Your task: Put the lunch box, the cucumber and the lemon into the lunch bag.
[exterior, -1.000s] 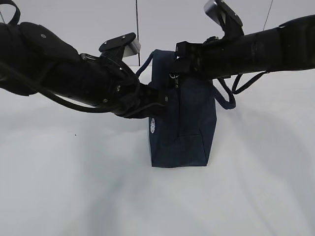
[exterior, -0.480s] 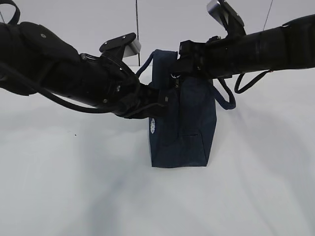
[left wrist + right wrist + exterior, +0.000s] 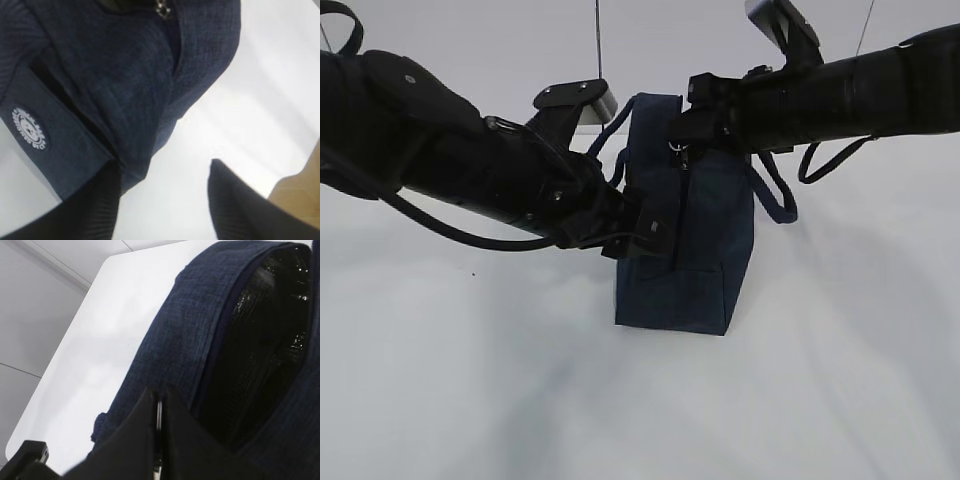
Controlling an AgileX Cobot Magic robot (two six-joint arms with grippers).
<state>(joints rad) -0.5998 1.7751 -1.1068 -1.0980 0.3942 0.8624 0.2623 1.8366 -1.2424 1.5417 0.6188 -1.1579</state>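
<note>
On the white bench point(image 3: 470, 400) the lunch bag point(image 3: 700, 260) stands tilted between both arms and may topple if either pulls harder; at the left wrist the left claw point(image 3: 165, 200) has its fingers spread beside the fabric, while the right claw point(image 3: 159, 435) is closed on something thin at the bag's open mouth, no food visible.

The lunch bag point(image 3: 685, 240) hides its contents, and the left claw point(image 3: 645, 238) fingertips are lost against its fabric.
</note>
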